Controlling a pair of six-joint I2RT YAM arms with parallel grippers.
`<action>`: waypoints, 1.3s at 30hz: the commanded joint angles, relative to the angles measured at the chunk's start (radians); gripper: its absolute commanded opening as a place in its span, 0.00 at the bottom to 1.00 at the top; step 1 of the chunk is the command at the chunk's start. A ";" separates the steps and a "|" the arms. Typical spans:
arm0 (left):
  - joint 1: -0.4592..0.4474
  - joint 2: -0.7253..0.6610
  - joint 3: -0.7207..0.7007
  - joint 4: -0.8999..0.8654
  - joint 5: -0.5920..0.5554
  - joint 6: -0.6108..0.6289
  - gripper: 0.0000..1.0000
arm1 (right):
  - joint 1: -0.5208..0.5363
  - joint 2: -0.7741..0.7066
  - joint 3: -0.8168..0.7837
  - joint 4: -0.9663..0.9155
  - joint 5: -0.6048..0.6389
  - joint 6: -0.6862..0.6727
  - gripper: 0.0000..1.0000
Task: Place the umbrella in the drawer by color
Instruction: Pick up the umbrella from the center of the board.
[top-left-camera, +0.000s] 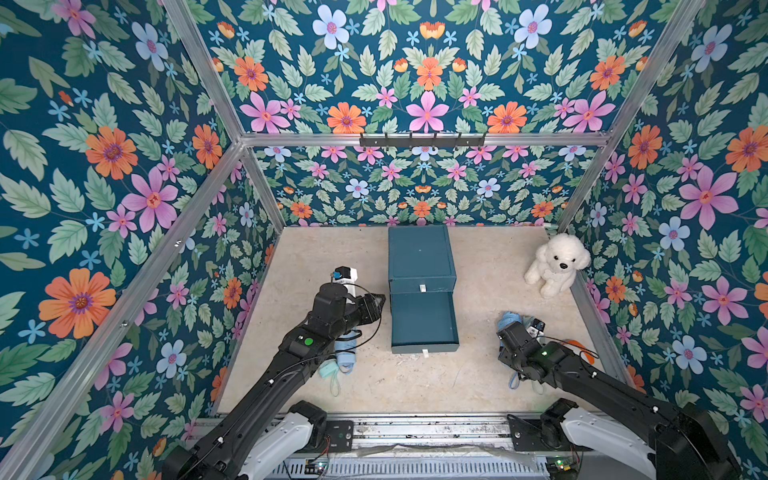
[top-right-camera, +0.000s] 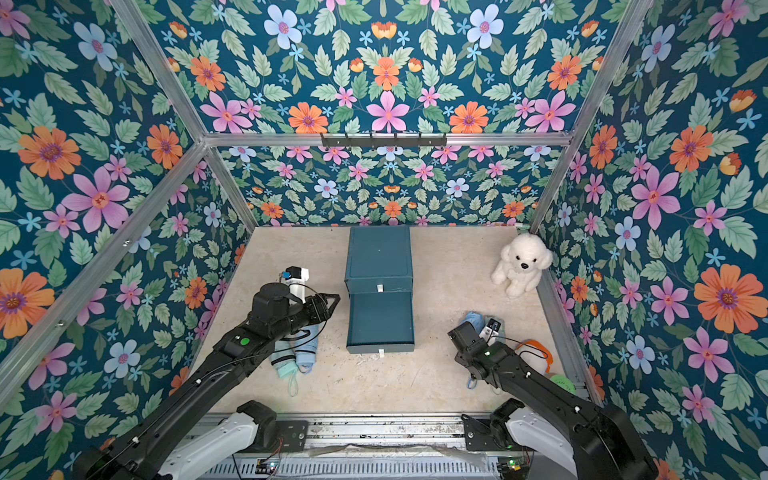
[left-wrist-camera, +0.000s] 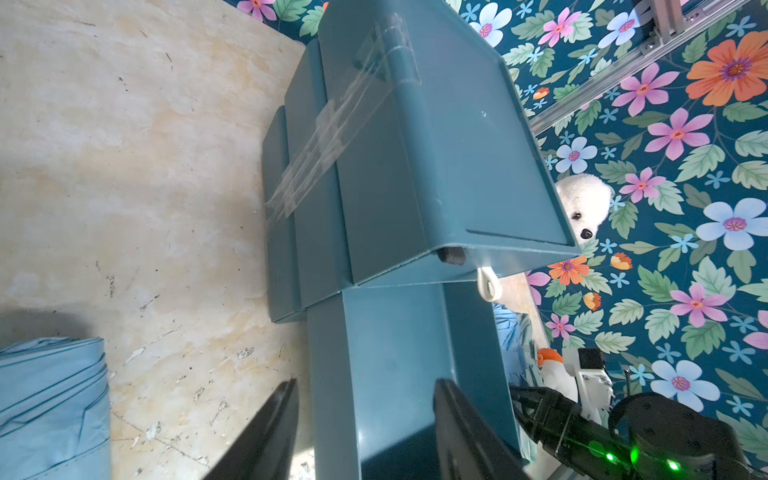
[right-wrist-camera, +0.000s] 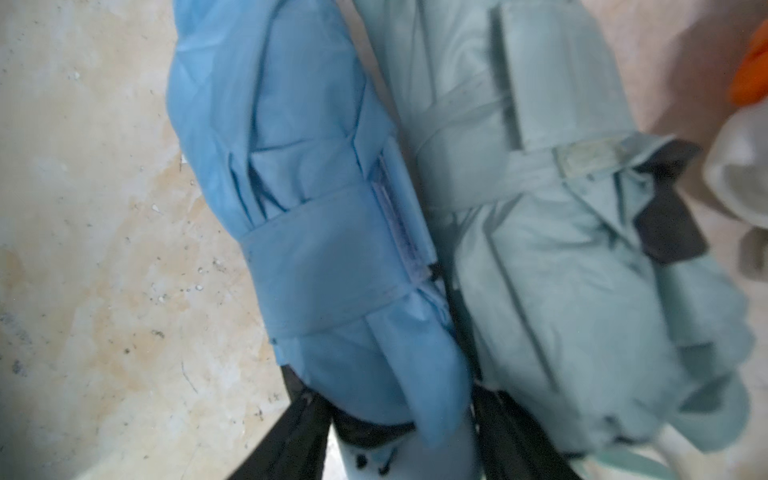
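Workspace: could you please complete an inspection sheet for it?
Surface: scuffed beige tabletop.
Job's things: drawer unit, lower drawer open, empty; blue umbrella beside pale green umbrella, right; two more umbrellas under left arm.
Clutter: plush dog, far right corner; orange-and-white item by right wall.
Grippers: left gripper open, empty, beside drawer; right gripper straddles blue umbrella, grip unclear.
Cables: black cable looped at left wrist.
Surroundings: floral walls, aluminium frame, hook rail.

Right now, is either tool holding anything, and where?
Left tool: nothing, open. Right tool straddles blue umbrella at its handle end; firm hold cannot be told.
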 joint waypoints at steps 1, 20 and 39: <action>0.000 0.012 -0.002 0.046 0.014 0.007 0.58 | 0.001 0.032 0.004 0.073 -0.049 -0.027 0.59; -0.001 0.063 -0.059 0.143 0.018 -0.034 0.55 | 0.104 -0.109 0.322 -0.153 0.034 -0.057 0.00; -0.002 0.135 -0.064 0.197 0.037 -0.040 0.57 | 0.476 0.149 0.579 0.123 -0.355 0.008 0.00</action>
